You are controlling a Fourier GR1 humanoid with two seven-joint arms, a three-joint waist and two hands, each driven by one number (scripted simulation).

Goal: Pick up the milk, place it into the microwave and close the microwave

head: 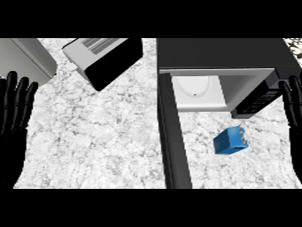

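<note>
Marble counter [94,133] holds the blue milk carton [231,140] before the open microwave [209,91], both hands, left [9,104] and right [300,104], flat-fingered and holding nothing, so picking up comes first, probably by the right.

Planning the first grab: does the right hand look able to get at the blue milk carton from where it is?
Probably yes. The right hand rests open at the right edge, and the milk carton lies on bare counter just to its lower left. Nothing stands between them; the open microwave door is on the carton's far side.
</note>
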